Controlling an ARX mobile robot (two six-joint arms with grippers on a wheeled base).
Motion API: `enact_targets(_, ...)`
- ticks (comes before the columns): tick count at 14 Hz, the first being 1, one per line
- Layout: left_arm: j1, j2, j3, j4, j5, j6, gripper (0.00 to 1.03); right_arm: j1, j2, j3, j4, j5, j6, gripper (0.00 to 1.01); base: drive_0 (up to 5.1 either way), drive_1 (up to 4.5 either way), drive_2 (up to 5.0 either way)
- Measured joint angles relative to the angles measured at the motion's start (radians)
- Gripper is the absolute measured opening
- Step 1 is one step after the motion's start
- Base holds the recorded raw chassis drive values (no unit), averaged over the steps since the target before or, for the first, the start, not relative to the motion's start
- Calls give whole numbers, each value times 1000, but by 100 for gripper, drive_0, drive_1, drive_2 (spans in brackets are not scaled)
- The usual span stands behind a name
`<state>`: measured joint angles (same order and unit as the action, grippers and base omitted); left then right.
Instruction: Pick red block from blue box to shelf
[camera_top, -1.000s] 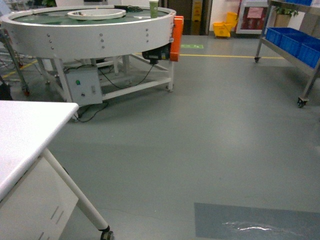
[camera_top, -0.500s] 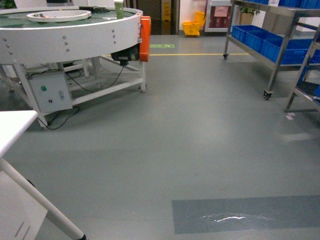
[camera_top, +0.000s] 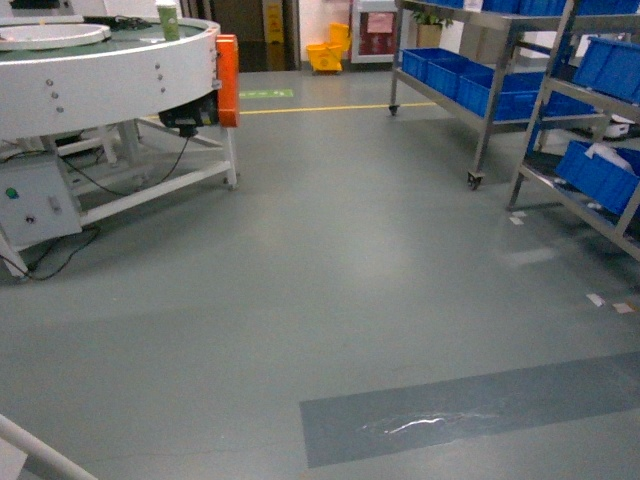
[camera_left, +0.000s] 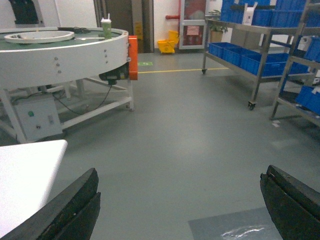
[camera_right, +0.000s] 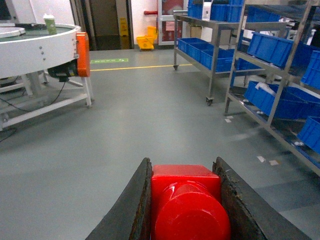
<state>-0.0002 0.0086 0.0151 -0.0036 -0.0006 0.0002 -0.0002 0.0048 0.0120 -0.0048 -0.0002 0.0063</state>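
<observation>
The red block fills the bottom of the right wrist view, its round stud facing the camera. My right gripper is shut on it, one dark finger against each side. My left gripper is open, its two fingers far apart over bare grey floor with nothing between them. The shelf of shiny steel posts and rails stands ahead on the right, also seen in the head view as the shelf and in the left wrist view as the shelf. The blue box is out of view. Neither gripper shows in the head view.
Blue crates fill the shelf tiers. A big round white table with an orange panel and a green cup stands at left. A white table corner is near the left gripper. A yellow mop bucket stands far back.
The head view has swung right: the round table slid left, the white table has nearly left the frame, and the steel shelf with its blue crates has come closer at right.
</observation>
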Motion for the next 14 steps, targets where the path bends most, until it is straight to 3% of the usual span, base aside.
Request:
enact_targets(5, -1, 0, 0, 0, 0, 0, 98, 0, 0, 0, 0, 0, 0, 28, 0, 0, 0)
enact_targets(14, -1, 0, 0, 0, 0, 0, 98, 0, 0, 0, 0, 0, 0, 28, -3, 398, -404)
